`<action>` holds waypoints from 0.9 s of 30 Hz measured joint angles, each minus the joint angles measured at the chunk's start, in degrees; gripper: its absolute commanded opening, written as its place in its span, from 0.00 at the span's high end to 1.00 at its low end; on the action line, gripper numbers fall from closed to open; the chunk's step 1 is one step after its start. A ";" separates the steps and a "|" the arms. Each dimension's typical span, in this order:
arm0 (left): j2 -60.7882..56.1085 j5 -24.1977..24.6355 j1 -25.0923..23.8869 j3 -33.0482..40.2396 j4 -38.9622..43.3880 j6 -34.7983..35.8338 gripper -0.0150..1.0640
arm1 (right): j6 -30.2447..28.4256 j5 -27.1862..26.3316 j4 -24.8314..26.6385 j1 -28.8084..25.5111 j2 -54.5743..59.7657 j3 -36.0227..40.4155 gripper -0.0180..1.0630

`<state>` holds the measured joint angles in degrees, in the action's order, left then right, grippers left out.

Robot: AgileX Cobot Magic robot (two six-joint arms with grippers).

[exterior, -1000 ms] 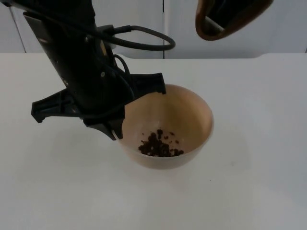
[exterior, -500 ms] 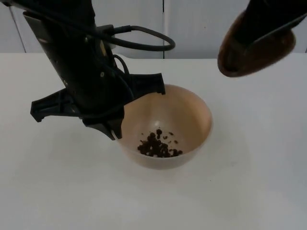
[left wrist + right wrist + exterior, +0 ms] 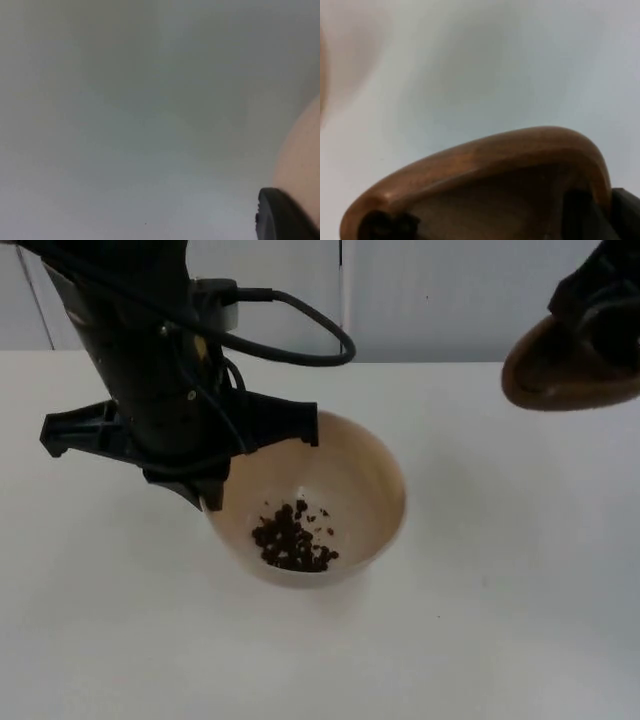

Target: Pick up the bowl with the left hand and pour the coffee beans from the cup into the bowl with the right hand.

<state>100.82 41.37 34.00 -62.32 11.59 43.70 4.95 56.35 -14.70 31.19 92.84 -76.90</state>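
Observation:
A tan bowl (image 3: 345,475) sits mid-table in the top view with a small heap of coffee beans (image 3: 292,540) in its bottom. My left gripper (image 3: 220,495) is shut on the bowl's left rim. The left wrist view has the bowl's outer wall (image 3: 300,155) beside one black fingertip (image 3: 282,217). At the far right, well away from the bowl, my right gripper (image 3: 595,335) is shut on a brown wooden cup (image 3: 565,375), which is tilted. In the right wrist view the cup's rim (image 3: 480,160) curves over its dark inside, with the gripper (image 3: 607,210) clamped on the wall.
The white table top (image 3: 480,620) spreads around the bowl. The grey partition wall (image 3: 440,300) closes off the back edge. The left arm's black body (image 3: 150,390) stands over the table left of the bowl.
The left arm and the bowl have shifted to the left. The right gripper has carried the cup from above the bowl off to the right and lower.

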 measured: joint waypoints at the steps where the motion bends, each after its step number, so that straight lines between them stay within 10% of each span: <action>1: 0.00 0.00 0.00 0.00 0.00 0.00 0.99 | -0.23 -0.13 0.10 -1.02 0.00 0.00 0.98; 27: 0.83 -0.80 -8.39 0.69 -12.05 -12.66 0.99 | 3.49 -9.49 1.10 -8.51 4.29 5.37 0.98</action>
<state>101.65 40.57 25.61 -61.63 -0.45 31.04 8.44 46.87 -13.60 22.68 97.13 -71.52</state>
